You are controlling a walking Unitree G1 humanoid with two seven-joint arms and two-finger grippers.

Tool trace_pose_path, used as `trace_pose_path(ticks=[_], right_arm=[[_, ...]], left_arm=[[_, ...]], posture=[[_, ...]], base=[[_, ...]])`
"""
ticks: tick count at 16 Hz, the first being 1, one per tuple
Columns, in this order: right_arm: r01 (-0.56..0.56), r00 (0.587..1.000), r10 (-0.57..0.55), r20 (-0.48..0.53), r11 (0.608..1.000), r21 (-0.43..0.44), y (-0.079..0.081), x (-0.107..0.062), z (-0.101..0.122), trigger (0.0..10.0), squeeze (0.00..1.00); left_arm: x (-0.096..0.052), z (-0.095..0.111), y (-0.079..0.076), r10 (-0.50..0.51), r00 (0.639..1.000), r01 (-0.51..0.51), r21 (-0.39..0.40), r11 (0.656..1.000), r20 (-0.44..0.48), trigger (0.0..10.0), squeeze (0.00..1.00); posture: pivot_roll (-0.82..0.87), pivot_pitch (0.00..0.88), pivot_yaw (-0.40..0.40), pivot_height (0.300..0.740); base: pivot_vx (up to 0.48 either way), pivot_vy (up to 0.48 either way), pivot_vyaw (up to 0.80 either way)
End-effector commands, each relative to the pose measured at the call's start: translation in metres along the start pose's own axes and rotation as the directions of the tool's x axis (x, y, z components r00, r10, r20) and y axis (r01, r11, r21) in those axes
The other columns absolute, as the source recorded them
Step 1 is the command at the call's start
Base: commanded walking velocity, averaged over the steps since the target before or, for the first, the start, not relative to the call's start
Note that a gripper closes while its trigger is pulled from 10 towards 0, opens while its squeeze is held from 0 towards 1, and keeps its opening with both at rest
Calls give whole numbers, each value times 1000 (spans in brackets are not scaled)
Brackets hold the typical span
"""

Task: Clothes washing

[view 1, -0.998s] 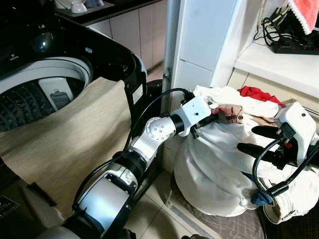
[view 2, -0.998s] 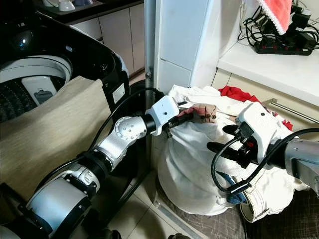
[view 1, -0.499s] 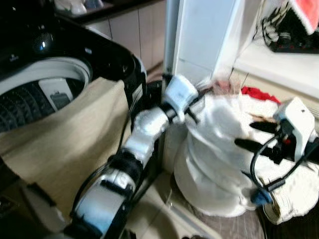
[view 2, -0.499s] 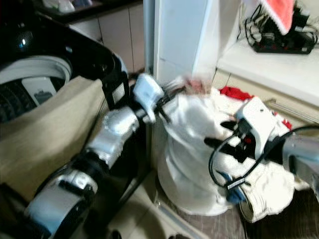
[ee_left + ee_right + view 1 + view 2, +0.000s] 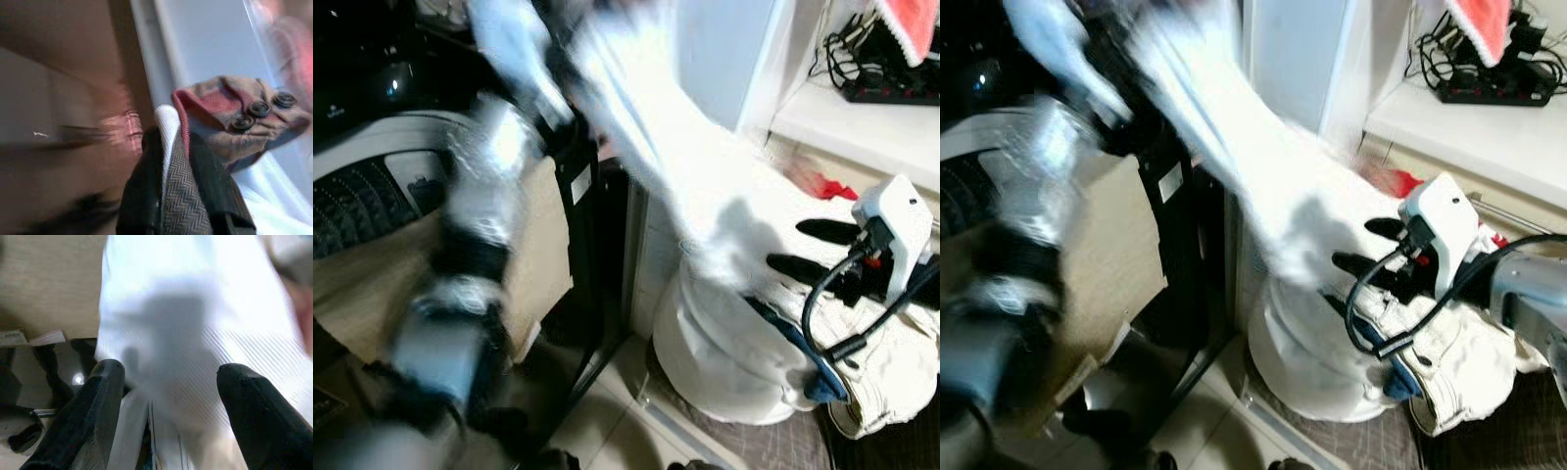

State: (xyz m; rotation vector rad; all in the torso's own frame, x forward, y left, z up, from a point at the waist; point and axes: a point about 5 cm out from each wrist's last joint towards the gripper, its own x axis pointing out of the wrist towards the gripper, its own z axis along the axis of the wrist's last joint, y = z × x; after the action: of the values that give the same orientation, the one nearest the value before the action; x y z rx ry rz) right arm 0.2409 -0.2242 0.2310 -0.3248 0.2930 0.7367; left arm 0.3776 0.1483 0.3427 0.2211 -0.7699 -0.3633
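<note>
**White garment drawn up from the laundry bag beside the washer**

A laundry corner with a tiled floor point(image 5: 607, 411): a black top-loading washing machine point(image 5: 372, 147) stands next to a white cabinet point(image 5: 724, 59). To the right of the machine sits a full white laundry bag point(image 5: 724, 352). A long white garment point(image 5: 685, 176) stretches up out of that bag, slanting toward the space above the machine's near corner. The left end effector point(image 5: 168, 161) is clamped on this cloth, its black fingers point(image 5: 139, 196) pinching a herringbone fold together with a brownish piece bearing dark buttons point(image 5: 259, 110); in the head views this arm is a blur above the machine. The right end effector point(image 5: 808, 247) hovers just right of the bag's top, fingers spread apart, close to the white fabric. A beige cloth point(image 5: 538, 245) drapes over the machine's front edge. Right of the bag, a red item point(image 5: 822, 184) peeks out, and a power strip point(image 5: 891, 93) lies on the white shelf point(image 5: 862, 127) above.
</note>
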Motion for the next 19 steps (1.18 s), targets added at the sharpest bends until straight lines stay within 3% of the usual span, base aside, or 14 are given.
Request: trace_pose_path(ticks=[1,2,3,4,7,8,10,13,14,15,16,17,18,19], right_arm=[[4,1000,-4,8,1000,-8,0,1,1,10000,0],[1,1000,-1,14,1000,-11,0,2,2,10000,0],[1,1000,0,16,1000,-12,0,2,2,10000,0],[3,1000,-3,18,1000,-13,1,3,2,10000,0],[-27,999,27,40,1000,-10,9,9,4,10000,0],[-40,998,41,54,999,-14,11,12,6,10000,0],[-79,987,79,140,997,-9,19,22,15,10000,0],[-188,898,156,412,981,39,38,38,53,10000,0],[-192,891,163,424,981,28,44,49,60,10000,0],[-190,891,161,424,981,27,46,53,60,10000,0],[-189,893,161,421,982,26,47,54,60,10000,0],[-188,896,161,414,982,24,48,56,60,10000,0],[-191,899,163,407,981,28,51,57,59,10000,0],[-196,902,167,398,980,32,52,57,58,10000,0]], left_arm=[[13,29,34,76,995,-84,145,986,61,0,0],[29,79,74,135,979,-182,363,914,150,0,0],[32,94,83,151,973,-212,413,886,175,0,0],[37,127,102,172,964,-260,572,778,203,0,0],[29,126,131,284,951,-254,836,486,124,0,0],[23,114,138,327,941,-231,864,448,82,0,0],[11,74,142,403,910,-153,826,543,-96,0,0],[-21,-2,128,433,806,2,733,681,-404,196,0],[-47,-40,119,436,697,46,642,765,-570,10000,0],[-63,-58,114,417,613,13,537,844,-671,10000,0],[-72,-66,112,400,564,31,503,864,-723,10000,0],[-84,-75,112,397,488,-22,444,896,-777,10000,380],[-91,-79,112,373,438,-31,401,916,-818,10000,1000],[-94,-79,113,353,412,-18,380,925,-840,10000,1000]], posture=[[-123,30,4,740],[-117,30,5,740],[-117,30,5,740],[-115,29,12,740],[-119,29,15,740],[-120,28,13,740],[-119,30,5,740],[-119,32,-2,740],[-120,32,-1,740],[-123,33,0,740],[-123,32,0,740],[-126,32,1,740],[-126,31,3,740],[-127,31,3,740]], base=[[0,0,0],[0,0,0],[0,0,0],[0,0,0],[0,0,0],[0,0,0],[0,0,0],[0,0,0],[0,0,0],[0,0,0],[0,0,0],[0,0,0],[0,0,0],[0,0,0]])
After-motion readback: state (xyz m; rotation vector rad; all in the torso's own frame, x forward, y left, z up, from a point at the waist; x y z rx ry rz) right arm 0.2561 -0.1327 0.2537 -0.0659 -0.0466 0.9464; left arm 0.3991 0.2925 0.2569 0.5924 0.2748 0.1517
